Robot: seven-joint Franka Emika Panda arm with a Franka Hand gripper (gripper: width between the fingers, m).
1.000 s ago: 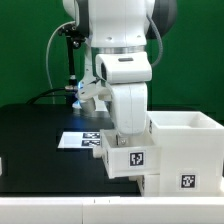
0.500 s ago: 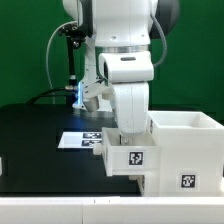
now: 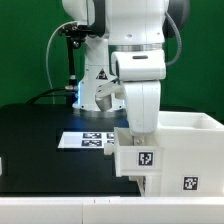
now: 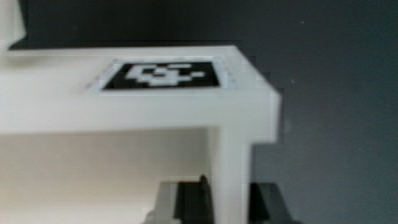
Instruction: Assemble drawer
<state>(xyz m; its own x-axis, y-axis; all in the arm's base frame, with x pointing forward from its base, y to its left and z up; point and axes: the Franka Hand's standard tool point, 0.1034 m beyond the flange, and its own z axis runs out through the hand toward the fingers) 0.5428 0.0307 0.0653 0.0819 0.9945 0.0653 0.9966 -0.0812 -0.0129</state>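
My gripper (image 3: 134, 133) is shut on the wall of a small white drawer tray (image 3: 141, 157) with a black-and-white tag on its front. The tray is held against the large white casing (image 3: 188, 150) at the exterior view's right, partly in its open side. In the wrist view the tray's wall (image 4: 228, 150) runs between my two dark fingers (image 4: 183, 203), and a tag (image 4: 166, 75) shows on the tray's far wall. The second tray shows below the held one.
The marker board (image 3: 85, 140) lies flat on the black table (image 3: 40, 150) behind the tray. A black camera stand (image 3: 68, 60) stands at the back before a green wall. The table's white front edge (image 3: 60, 210) runs below.
My arm has moved toward the exterior view's right, carrying the tray closer against the casing.
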